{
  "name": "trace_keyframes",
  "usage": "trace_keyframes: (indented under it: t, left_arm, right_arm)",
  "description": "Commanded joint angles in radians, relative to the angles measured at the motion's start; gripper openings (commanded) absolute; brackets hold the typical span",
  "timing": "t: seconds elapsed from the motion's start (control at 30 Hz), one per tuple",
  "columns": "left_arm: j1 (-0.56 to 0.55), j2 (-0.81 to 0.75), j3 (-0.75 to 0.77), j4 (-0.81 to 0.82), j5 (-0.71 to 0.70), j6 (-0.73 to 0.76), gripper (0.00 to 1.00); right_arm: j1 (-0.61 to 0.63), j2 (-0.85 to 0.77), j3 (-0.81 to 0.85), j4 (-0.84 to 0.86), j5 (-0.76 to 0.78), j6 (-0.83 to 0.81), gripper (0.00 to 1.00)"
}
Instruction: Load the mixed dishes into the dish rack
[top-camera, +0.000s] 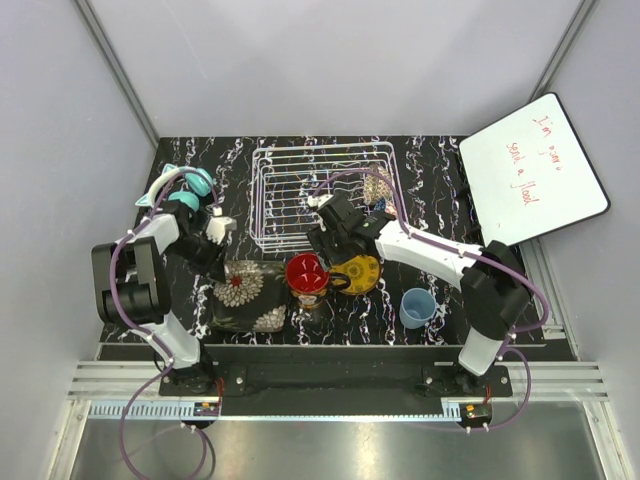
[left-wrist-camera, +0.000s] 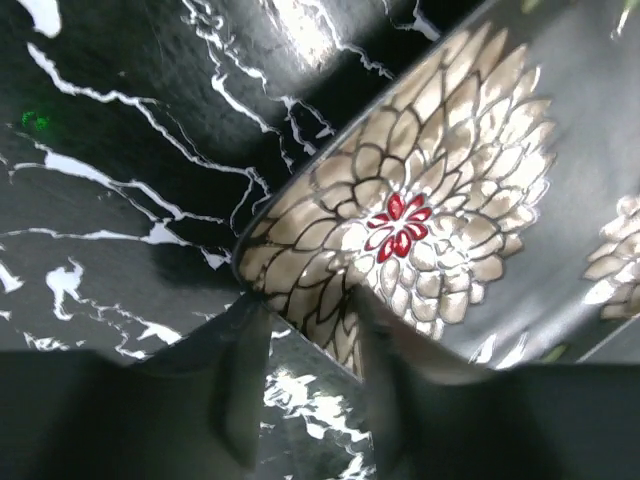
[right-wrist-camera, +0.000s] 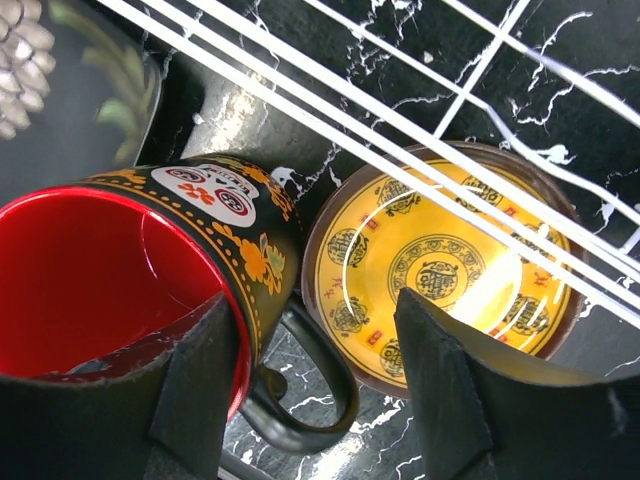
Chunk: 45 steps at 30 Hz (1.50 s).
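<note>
Left hand (left-wrist-camera: 310, 310) open, fingers astride the rim of the square dark floral plate (left-wrist-camera: 440, 200). Right hand (right-wrist-camera: 312, 305) open, straddling the wall and handle of the dark red-lined mug (right-wrist-camera: 130, 260), just left of the yellow patterned plate (right-wrist-camera: 440, 265).

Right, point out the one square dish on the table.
The dark floral plate, the leftmost dish. The red-lined mug, yellow plate and light-blue cup are all round.
</note>
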Motion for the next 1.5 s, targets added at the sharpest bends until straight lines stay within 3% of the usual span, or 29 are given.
trace_keyframes:
  t: [0.0,0.4,0.53,0.57,0.6,0.67,0.7,0.73,0.83,1.0,1.13,1.47]
  left_arm:
    - [-0.01,0.031,-0.019,-0.009,-0.001,0.014,0.24]
    - [-0.008,0.043,0.004,-0.031,0.006,0.006,0.04]
    - [-0.01,0.035,0.007,-0.043,0.011,0.01,0.03]
    - [-0.01,0.04,0.007,-0.045,0.014,0.008,0.25]
    - [-0.008,0.043,0.006,-0.046,0.011,0.006,0.38]
    - [-0.01,0.054,0.007,-0.051,0.006,0.0,0.53]
    - [-0.01,0.058,0.006,-0.055,-0.001,-0.001,0.54]
    - [-0.01,0.064,0.003,-0.055,-0.004,-0.001,0.53]
    - [-0.01,0.089,0.001,-0.06,-0.014,-0.007,0.35]
    - [-0.008,0.118,0.009,-0.068,0.003,-0.009,0.0]
    - [-0.011,0.121,0.032,-0.094,0.043,-0.012,0.0]
    - [0.004,-0.048,0.234,-0.38,0.265,0.026,0.0]
  right_arm:
    - [0.007,-0.037,-0.041,0.02,0.049,0.026,0.66]
    - [0.007,-0.206,-0.177,-0.019,0.104,0.066,0.66]
    - [0.009,-0.232,-0.176,-0.035,0.113,0.07,0.7]
    - [0.007,-0.23,-0.17,-0.036,0.115,0.069,0.71]
    - [0.007,-0.226,-0.151,-0.039,0.12,0.063,0.72]
    - [0.007,-0.217,-0.128,-0.049,0.135,0.06,0.75]
    - [0.007,-0.216,-0.11,-0.053,0.138,0.053,0.75]
    - [0.007,-0.219,-0.102,-0.061,0.146,0.052,0.75]
    - [0.007,-0.241,-0.085,-0.064,0.158,0.05,0.76]
    - [0.007,-0.29,-0.076,-0.079,0.167,0.07,0.76]
    - [0.007,-0.325,-0.078,-0.092,0.173,0.081,0.76]
    - [0.007,-0.322,-0.029,-0.081,0.147,0.058,0.77]
